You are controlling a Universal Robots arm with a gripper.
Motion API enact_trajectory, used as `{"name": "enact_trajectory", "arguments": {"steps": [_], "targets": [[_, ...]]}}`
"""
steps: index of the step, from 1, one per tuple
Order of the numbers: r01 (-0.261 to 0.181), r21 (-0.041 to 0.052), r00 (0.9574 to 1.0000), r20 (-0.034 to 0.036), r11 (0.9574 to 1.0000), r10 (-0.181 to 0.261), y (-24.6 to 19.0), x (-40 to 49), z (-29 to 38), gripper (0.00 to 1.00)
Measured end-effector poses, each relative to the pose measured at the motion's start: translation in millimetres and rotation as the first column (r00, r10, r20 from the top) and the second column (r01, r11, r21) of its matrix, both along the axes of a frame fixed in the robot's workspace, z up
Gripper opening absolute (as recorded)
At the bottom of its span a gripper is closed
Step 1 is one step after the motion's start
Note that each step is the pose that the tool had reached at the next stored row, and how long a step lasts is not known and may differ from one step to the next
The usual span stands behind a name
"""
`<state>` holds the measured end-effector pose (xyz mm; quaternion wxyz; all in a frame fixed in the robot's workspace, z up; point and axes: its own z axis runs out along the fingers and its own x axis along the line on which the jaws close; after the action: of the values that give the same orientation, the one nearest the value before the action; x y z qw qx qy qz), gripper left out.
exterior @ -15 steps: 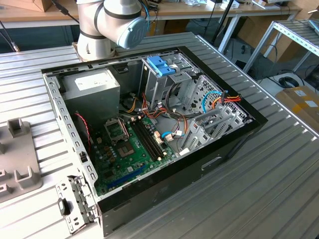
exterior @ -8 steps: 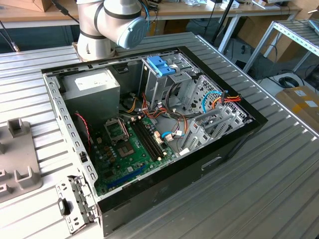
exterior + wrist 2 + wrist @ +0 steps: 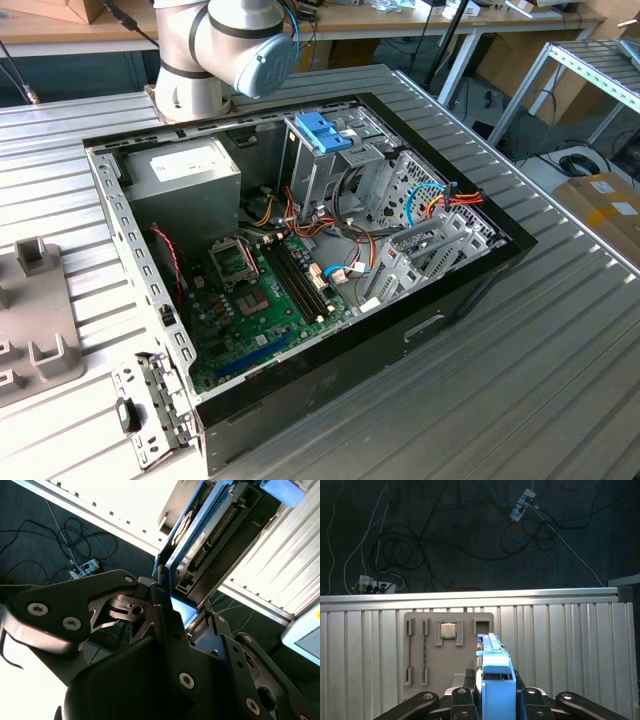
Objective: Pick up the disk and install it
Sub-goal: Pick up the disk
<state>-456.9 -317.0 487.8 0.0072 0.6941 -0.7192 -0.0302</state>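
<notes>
Grey fixture tray carrying a processor chip lies on the ribbed metal table, with cables on the dark floor past its edge. In the first wrist view, the gripper clamps narrowly on the disk, held edge-on near the tray.

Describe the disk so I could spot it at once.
In the first wrist view, find the ribbed metal table, then the grey tray lying on it. Before that tray the pincer clamps the disk: a thin slab seen edge-on, set apart by its light blue frame.
</notes>
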Motion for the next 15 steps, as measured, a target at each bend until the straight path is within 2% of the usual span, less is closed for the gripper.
{"name": "enact_trajectory", "arguments": {"steps": [15], "targets": [[0.000, -0.0099, 1.0000, 0.0000, 1.0000, 0.000, 0.0, 2.2, 0.0, 0.37]]}}
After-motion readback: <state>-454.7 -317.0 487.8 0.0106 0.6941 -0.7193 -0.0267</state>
